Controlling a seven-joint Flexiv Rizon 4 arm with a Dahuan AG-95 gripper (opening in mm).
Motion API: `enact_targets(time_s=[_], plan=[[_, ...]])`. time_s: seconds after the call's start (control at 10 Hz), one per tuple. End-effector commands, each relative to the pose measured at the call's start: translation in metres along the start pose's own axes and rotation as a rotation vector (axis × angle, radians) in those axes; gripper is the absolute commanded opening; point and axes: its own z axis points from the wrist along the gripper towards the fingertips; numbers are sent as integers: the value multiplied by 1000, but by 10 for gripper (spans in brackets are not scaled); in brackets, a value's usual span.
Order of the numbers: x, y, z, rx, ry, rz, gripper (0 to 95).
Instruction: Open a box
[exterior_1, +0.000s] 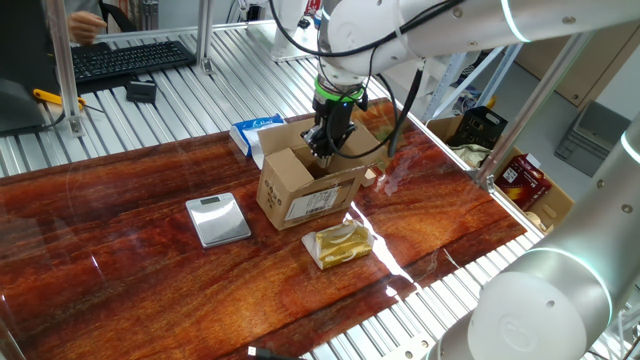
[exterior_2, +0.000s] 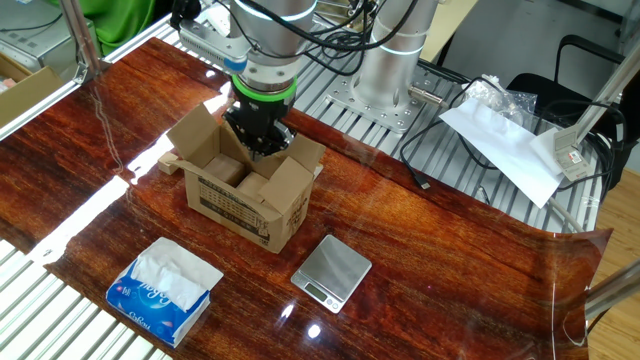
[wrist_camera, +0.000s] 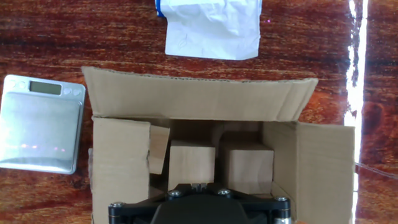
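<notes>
The box is a small brown carton with a white printed label on its side, standing mid-table. It also shows in the other fixed view and fills the hand view. Its top flaps stand open and spread outward. Three plain wooden blocks sit inside. My gripper points straight down over the far side of the box opening, its tips at flap height. In the hand view only the black body and a small tip show. The fingers look pressed together and hold nothing.
A silver scale lies beside the box, also in the other views. A blue-and-white tissue packet lies on another side. A gold foil pack lies near the front edge.
</notes>
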Motion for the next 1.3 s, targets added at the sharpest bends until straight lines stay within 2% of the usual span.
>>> enact_targets(time_s=[0.1,0.2,0.5,1.0,1.3], plan=[[-1,0,1,3,-1,-8,0],[-1,0,1,11,-3,-12,0],[-1,3,7,-7,-10,10,0],[-2,12,28,-11,-18,18,0],[0,17,37,-40,-18,27,0]])
